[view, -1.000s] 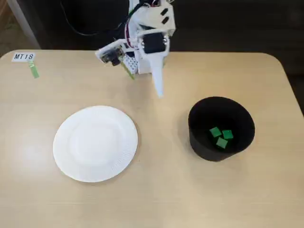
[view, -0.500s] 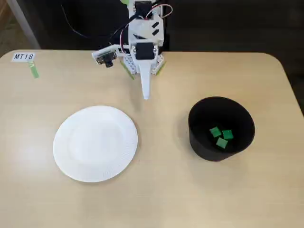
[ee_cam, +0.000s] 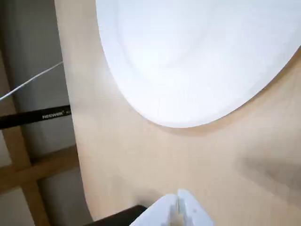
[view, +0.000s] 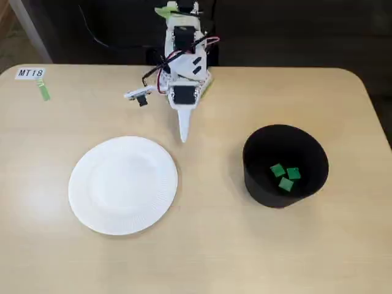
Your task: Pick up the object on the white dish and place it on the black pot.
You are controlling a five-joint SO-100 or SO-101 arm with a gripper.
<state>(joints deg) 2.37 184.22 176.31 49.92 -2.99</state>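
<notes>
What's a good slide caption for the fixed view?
Three green cubes in the black pot, white paper plate empty, gripper shut.

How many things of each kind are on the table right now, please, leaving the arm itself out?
Green cubes: 3, all inside the pot
White paper plate: 1, bare
Black pot: 1
Small paper label at the far left corner of the fixed view: 1
Total: 6
</notes>
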